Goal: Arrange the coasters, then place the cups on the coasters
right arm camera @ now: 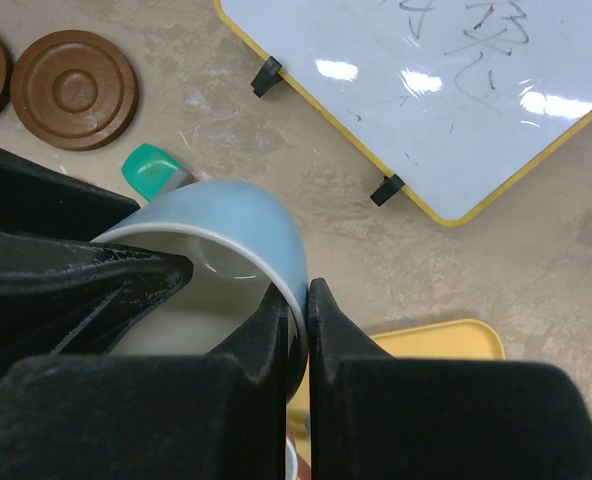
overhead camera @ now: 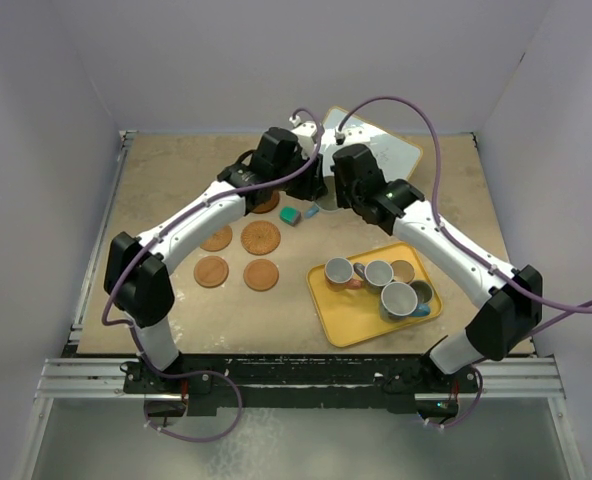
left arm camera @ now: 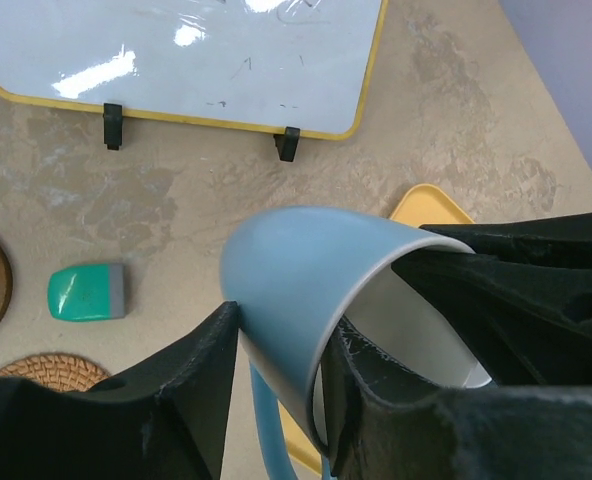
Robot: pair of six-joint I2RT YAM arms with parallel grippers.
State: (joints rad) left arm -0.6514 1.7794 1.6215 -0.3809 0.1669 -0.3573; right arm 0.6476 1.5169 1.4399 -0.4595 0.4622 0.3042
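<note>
Well, my right gripper (right arm camera: 296, 295) has its jaws pressed tight on the wall of the light blue cup (right arm camera: 246, 215). One finger is inside the cup and one is outside.

My left gripper (left arm camera: 284, 325) is on the same cup from the other side. One of its fingers is on the outside and one is inside by the rim. The cup's handle hangs down between them. Both fingers look very close to the wall, but I cannot tell if they are squeezing it.

The cup is tipped on its side, held between the two grippers above the far middle of the table (overhead camera: 176, 160). From the top camera I can hardly see it, because both arms are in the way.

A small teal block (overhead camera: 291, 215) lies just beside the grippers on the table. A whiteboard (overhead camera: 396, 150) with a yellow edge lies at the far side.

Four light brown coasters (overhead camera: 261, 238) lie in a group on the left, a little apart from each other. Two dark brown coasters (right arm camera: 74, 88) with rings lie farther back, and the left arm hides part of one from above.

On the right is a yellow tray (overhead camera: 346, 320). The other cups (overhead camera: 379, 272) stand close together in it.

The table top is tan and blotchy. Plain pale walls stand around it, and a metal rail runs along the near edge.
</note>
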